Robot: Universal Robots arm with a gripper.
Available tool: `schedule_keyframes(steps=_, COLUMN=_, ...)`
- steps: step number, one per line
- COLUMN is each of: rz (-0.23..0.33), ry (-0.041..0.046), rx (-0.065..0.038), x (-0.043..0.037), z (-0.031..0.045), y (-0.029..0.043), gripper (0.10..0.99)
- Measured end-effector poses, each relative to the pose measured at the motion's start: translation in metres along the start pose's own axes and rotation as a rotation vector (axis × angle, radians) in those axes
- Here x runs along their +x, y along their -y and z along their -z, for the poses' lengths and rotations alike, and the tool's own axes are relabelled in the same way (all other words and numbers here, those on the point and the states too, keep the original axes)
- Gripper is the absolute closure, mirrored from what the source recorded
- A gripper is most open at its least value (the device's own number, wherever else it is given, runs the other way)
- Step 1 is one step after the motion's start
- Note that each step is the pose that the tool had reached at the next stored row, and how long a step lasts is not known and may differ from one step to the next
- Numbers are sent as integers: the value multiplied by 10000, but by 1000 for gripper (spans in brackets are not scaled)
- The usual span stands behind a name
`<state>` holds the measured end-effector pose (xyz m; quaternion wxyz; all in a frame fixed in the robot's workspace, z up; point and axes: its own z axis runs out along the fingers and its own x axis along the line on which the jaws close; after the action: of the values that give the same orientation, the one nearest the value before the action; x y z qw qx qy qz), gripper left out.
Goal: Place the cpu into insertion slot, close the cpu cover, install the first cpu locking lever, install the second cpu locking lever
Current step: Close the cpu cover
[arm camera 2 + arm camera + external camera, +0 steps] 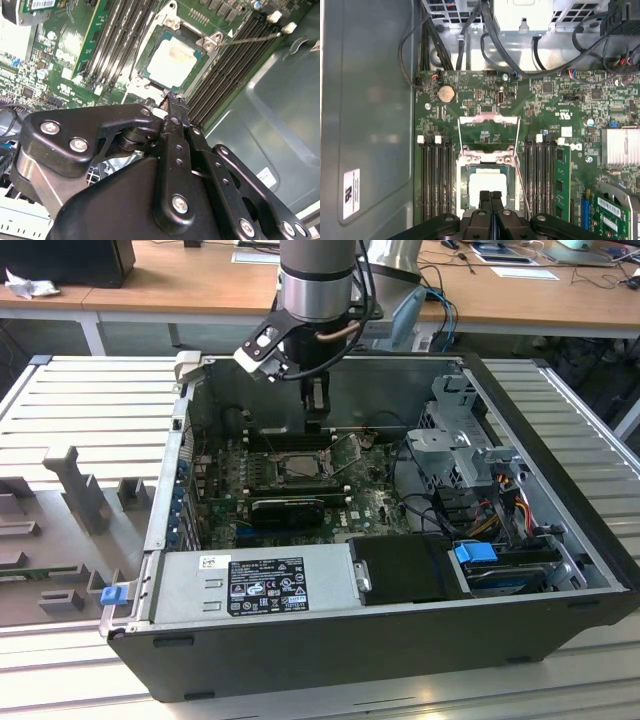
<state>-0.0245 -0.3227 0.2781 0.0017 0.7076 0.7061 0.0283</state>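
The cpu (484,187) is sitting flat in the insertion slot (465,172), pale face up. Judging from that, the placing step looks done and the cover step is the one in hand.

The cpu cover (487,118) is lying swung open, hinged at the slot's edge and resting back over the green motherboard (485,95). In the exterior view it is showing as a silvery frame (347,448) tipped up on the exterior view's right of the cpu (300,466).

A thin locking lever (250,36) is standing loose, angled out over the memory slots (225,75), so nothing is clamping the cover.

The gripper (490,196) is hanging over the slot with its two fingers pressed together and nothing showing between them. In the second wrist view its tips (170,100) are sitting just beside the edge of the cpu (172,61). I cannot tell whether they are touching the rim. In the exterior view the gripper (316,420) is reaching down inside the open computer case (400,640), toward the far side of the slot.

The cover is lying across the slot from the fingertips. Closing it would, in my judgement, call for getting at its raised free edge and swinging it over the chip without nudging the chip.
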Motion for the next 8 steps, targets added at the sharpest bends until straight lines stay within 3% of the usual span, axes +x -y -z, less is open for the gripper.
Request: schedule_keyframes(steps=8, rz=6, ry=-1, rx=20, x=1, z=-35, y=-326, gripper=980)
